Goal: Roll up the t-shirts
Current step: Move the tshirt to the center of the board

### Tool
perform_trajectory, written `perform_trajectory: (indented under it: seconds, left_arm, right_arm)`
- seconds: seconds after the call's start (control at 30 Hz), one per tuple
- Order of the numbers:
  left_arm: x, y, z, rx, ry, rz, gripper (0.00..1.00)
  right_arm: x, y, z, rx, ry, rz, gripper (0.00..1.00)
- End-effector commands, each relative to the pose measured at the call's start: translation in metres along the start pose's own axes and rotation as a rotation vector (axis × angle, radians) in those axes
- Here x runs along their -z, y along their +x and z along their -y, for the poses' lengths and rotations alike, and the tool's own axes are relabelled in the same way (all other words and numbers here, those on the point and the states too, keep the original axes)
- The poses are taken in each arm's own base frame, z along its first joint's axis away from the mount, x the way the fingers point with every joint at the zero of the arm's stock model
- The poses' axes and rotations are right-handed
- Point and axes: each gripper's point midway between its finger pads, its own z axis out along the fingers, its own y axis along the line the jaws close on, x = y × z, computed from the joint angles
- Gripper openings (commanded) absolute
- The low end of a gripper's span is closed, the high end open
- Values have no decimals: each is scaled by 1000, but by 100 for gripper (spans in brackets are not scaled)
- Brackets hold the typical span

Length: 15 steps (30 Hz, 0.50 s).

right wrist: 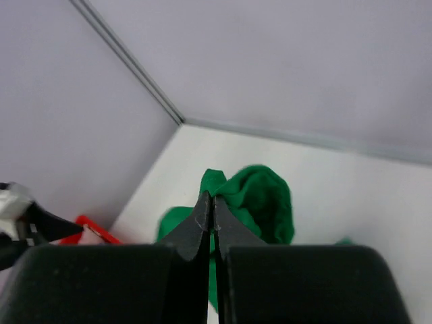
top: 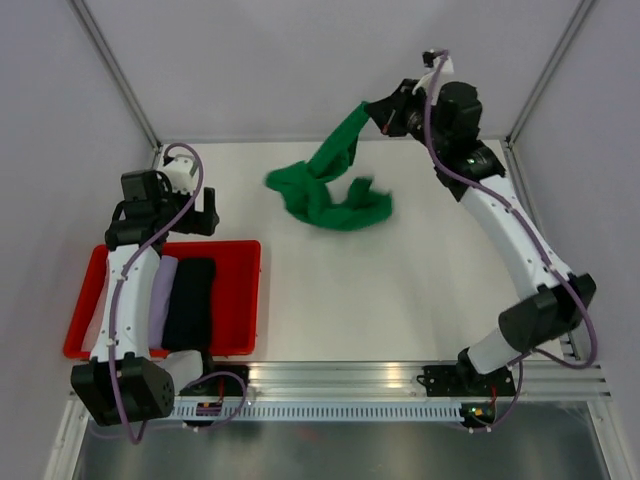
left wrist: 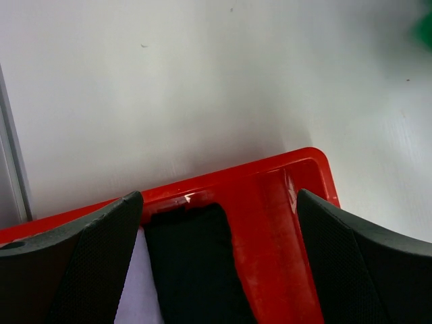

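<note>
Leftmost: left claw (top: 196,214) hangs over the far rim of the red tray (top: 252,268), jaws spread wide, nothing between them. Its wrist view looks down on that rim and the bare worktop (top: 400,300) beyond.

Tray contents: lavender t-shirt (top: 161,296) and black t-shirt (top: 190,302) lie side by side as rolls, long axes running near to far. A pale bit of cloth shows at the tray's near end; cannot tell what it is.

Centre: green t-shirt (top: 330,196), unrolled and crumpled. Its bulk rests on the far middle of the worktop, well apart from the tray. One strip rises up and to the right.

Right: right claw (top: 376,108) is raised near the far right corner, jaws pinched together on the upper end of that strip. Wrist view shows the jaws closed with green cloth just past the tips.

Key relation: shirt trails from the right claw down and leftward, long axis on a diagonal from far right to centre. Right arm has it; left claw is well off to the left.

Judgement: cloth needs spreading flat before any roll. Free end lies on the left arm's side.
</note>
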Motion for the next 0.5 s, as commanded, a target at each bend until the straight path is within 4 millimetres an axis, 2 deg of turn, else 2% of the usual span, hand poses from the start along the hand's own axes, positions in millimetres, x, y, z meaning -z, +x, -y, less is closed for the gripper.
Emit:
perform_trajectory:
  seconds: [0.0, 0.07, 0.13, 0.2, 0.23, 0.3, 0.33, 0.37, 0.4, 0.43, 0.47]
  left_arm:
    - [19, -18, 15, -32, 59, 78, 100]
    - [23, -20, 18, -40, 67, 94, 100]
    - [25, -22, 19, -45, 72, 101, 100]
    - [26, -24, 19, -48, 73, 105, 100]
    - [26, -25, 19, -49, 75, 107, 100]
    - [26, -26, 20, -55, 83, 107, 100]
    - [25, -27, 21, -58, 91, 111, 100]
    - [23, -26, 21, -56, 96, 102, 100]
    - [21, -25, 23, -58, 105, 96, 100]
    - [20, -25, 25, -59, 116, 94, 100]
    - [13, -22, 27, -63, 129, 72, 100]
  right_arm:
    - [77, -98, -65, 97, -178, 235, 0]
    - [88, -108, -57, 100, -109, 276, 0]
    - [94, -101, -42, 105, -27, 259, 0]
    - [89, -80, -14, 85, 79, 208, 0]
    - [85, -63, 1, 69, 118, 166, 0]
    - [85, -48, 25, 35, 186, 134, 0]
    - [87, -38, 50, -23, 251, 117, 0]
    - [90, -32, 65, -55, 288, 108, 0]
    - [101, -37, 90, -94, 340, 128, 0]
    - [105, -22, 111, -132, 386, 110, 0]
    - [108, -18, 124, -142, 414, 113, 0]
